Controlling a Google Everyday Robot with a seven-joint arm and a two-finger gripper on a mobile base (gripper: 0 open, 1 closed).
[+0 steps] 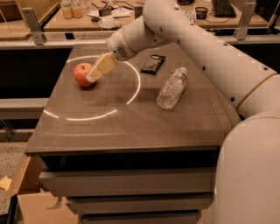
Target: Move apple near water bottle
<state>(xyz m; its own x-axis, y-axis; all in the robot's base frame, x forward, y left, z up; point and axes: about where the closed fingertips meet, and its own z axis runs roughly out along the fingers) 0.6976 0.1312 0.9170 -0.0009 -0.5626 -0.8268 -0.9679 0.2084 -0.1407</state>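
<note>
The red-orange apple (81, 74) sits on the brown table (131, 127) at its back left, inside a bright ring of light. The clear water bottle (172, 88) lies on its side to the right of the middle, cap pointing away. My gripper (93, 77) reaches down-left from the white arm (183, 39). Its tan tip overlaps the apple's right side and hides part of it. I cannot tell whether it touches the apple. The bottle lies well to the right of the gripper.
A flat black packet (152, 64) lies at the back between the apple and the bottle. The arm spans the table's right rear. A bench with small bottles (72, 8) stands behind. A cardboard box (30, 210) is on the floor at the lower left.
</note>
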